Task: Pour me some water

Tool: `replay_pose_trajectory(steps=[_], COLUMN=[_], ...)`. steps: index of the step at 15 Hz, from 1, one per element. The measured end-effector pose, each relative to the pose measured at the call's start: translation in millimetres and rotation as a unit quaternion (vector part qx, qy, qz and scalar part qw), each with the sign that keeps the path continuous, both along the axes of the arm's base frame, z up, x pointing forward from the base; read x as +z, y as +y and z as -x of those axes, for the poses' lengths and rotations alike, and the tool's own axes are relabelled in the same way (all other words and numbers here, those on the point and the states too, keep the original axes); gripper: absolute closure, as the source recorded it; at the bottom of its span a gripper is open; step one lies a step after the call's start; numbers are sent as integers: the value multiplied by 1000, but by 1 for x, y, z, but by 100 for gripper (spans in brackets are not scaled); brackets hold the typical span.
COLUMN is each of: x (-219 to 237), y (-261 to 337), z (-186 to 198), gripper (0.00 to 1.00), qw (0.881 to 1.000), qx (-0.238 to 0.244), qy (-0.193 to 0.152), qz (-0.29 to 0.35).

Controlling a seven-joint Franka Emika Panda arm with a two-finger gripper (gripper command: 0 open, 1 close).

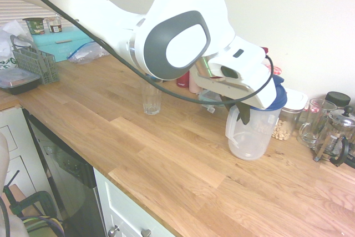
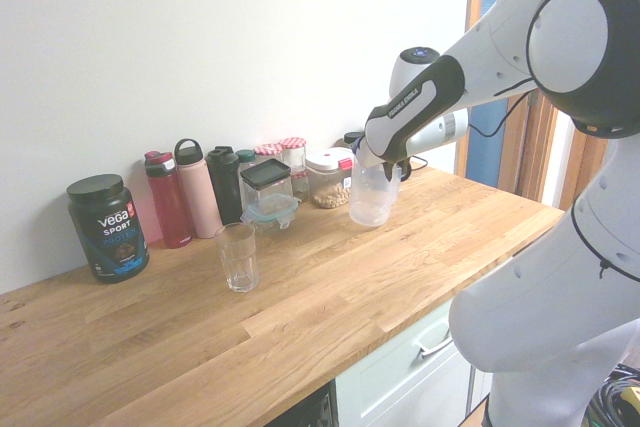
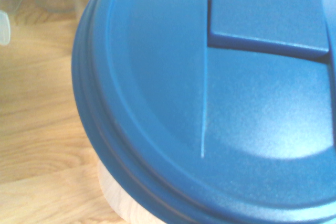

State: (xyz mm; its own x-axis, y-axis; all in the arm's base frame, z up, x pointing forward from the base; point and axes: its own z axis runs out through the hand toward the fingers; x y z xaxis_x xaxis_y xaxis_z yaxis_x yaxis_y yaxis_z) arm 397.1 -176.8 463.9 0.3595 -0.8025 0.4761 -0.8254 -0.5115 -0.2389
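Clamped on the handle of a clear plastic jug (image 1: 252, 134), the gripper (image 1: 239, 114) has its fingers pressed tight around it; the jug stands on the wooden counter (image 1: 166, 154) at about 3 o'clock in the first exterior view, under a blue lid (image 3: 220, 103) that fills the wrist view. Any water inside cannot be made out.

Across the second exterior view from 9 o'clock: a black protein tub (image 2: 108, 227), then a dark red bottle (image 2: 167, 200), a pink bottle (image 2: 196, 189) and a black bottle (image 2: 224, 183) lined up against the wall. An empty drinking glass (image 2: 237, 257) stands in front of them, well apart from the jug. Further toward 3 o'clock come a dark-lidded container (image 2: 266, 187), a white-lidded jar (image 2: 328, 177) and the jug with the gripper on it.
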Motion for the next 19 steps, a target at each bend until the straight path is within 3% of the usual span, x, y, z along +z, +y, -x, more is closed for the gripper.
replay_pose_trajectory(steps=[3, 4, 14, 19], x=[-5, -6, -11, -1], y=[2, 2, 2, 5], z=[-3, -2, -3, 11], gripper=[100, 0, 0, 0], qw=[1000, 1000, 999, 997], qx=[2, 2, -1, 8], qy=[10, 12, 32, 79], qz=[8, 8, 1, -22])
